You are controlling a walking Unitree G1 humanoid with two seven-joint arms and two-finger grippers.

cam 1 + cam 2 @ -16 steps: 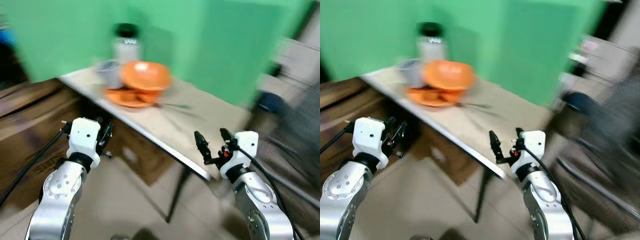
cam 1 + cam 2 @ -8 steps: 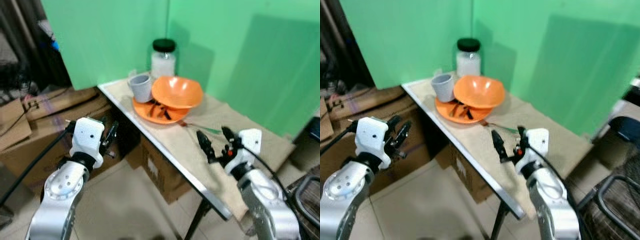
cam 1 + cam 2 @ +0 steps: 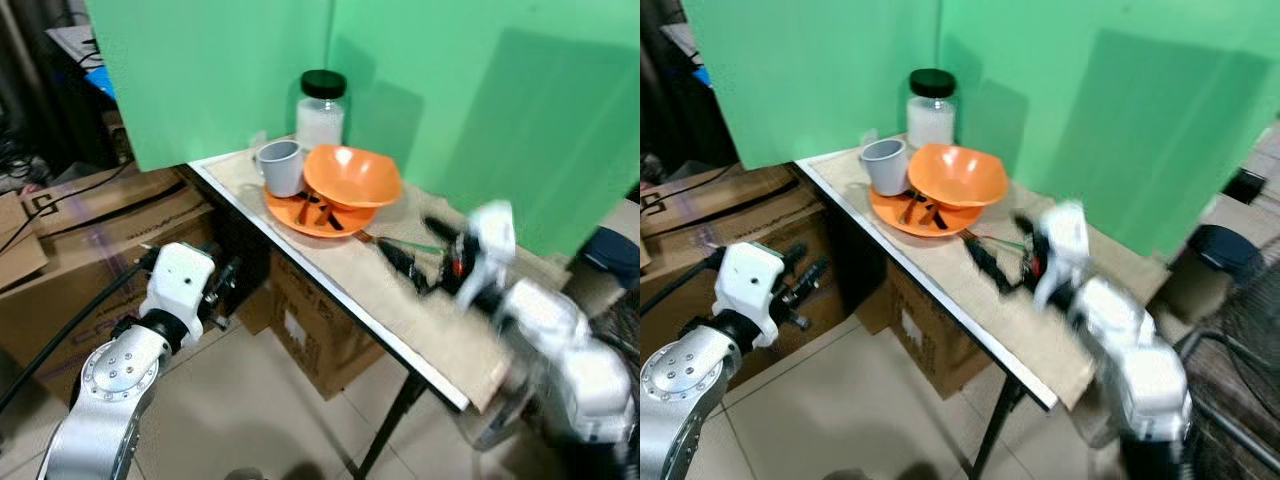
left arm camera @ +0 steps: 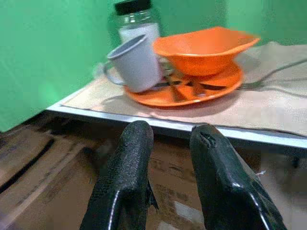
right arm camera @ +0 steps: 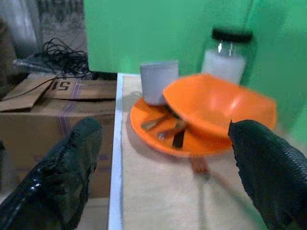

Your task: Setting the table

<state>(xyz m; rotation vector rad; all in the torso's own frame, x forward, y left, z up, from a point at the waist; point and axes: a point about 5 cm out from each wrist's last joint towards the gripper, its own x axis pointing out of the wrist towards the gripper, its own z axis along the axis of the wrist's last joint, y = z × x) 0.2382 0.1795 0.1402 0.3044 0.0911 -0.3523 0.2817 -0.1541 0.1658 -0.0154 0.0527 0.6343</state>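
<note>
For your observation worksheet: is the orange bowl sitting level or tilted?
Tilted. The orange bowl leans on the orange plate, one side of its rim higher than the other, with utensils lying under it beside the grey mug.

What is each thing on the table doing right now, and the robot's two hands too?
Jar: upright, black lid on, white stuff inside.
Cup: upright, on the plate's edge.
Bowl: tilted, resting on the plate.
Plate: flat on the table, cutlery lying on it.
Left end effector: open a little, holding nothing, beside the table edge.
Right end effector: open wide, holding nothing, over the table.
</note>
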